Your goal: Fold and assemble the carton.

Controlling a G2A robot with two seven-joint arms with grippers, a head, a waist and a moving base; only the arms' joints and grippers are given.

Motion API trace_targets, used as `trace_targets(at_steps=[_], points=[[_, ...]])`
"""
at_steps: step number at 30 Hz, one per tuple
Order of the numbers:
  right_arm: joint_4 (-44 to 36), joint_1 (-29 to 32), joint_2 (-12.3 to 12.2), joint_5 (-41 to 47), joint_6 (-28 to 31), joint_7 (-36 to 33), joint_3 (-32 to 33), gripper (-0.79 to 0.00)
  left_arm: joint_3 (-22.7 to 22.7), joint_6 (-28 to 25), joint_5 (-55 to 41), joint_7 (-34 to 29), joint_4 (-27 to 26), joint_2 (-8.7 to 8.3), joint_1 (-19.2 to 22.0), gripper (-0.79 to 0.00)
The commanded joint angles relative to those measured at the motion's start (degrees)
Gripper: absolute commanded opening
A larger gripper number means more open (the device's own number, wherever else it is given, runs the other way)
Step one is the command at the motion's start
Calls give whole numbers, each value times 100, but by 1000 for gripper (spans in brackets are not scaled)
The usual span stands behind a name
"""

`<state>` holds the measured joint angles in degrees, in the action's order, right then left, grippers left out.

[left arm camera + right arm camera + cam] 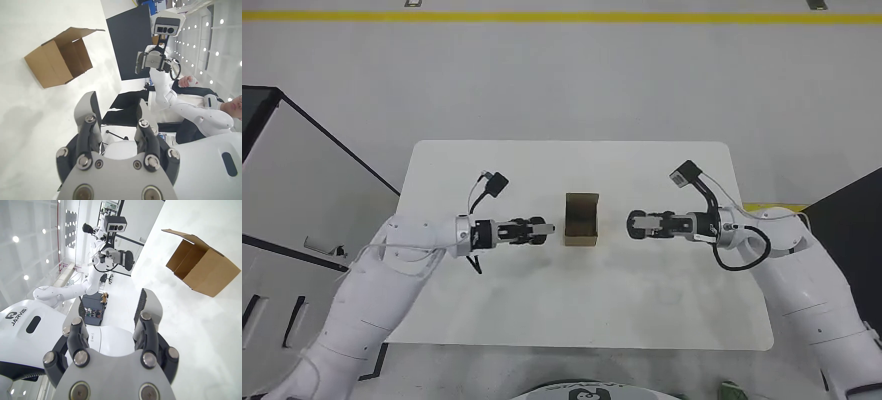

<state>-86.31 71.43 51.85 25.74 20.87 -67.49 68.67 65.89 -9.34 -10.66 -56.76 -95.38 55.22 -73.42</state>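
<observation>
Top view: the carton [581, 219] stands mid-table [572, 300], open side up. The left gripper [542, 231] sits at its 9 o'clock and the right gripper [634, 224] at its 3 o'clock, both near and seemingly not touching it.

Left wrist view: the left gripper [117, 100] has its jaws spread wide, holding nothing, with the carton [56, 62] ahead and apart.

Right wrist view: the right gripper [113, 298] is likewise wide open and empty, the carton [204, 270] lying apart ahead.

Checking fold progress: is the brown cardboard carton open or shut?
Open. The brown cardboard carton shows its hollow inside through one end; a flap sticks out.
</observation>
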Motion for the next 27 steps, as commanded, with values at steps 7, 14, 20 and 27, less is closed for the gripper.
trace_targets(at_steps=[7,14,20,27], points=[[214,-220,119,-1092,-545,1010,-433,-785,-737,26,26,508,913,238,638,-785],[463,-410,198,-1142,-619,1117,-667,-785,-988,39,-123,518,1310,345,908,-785],[470,-394,202,-1180,-654,1191,-679,-785,-1020,49,-67,655,1303,357,863,-785],[662,-632,341,-1549,-941,1676,-1056,-785,-1432,31,-36,1132,1912,559,1151,-785]])
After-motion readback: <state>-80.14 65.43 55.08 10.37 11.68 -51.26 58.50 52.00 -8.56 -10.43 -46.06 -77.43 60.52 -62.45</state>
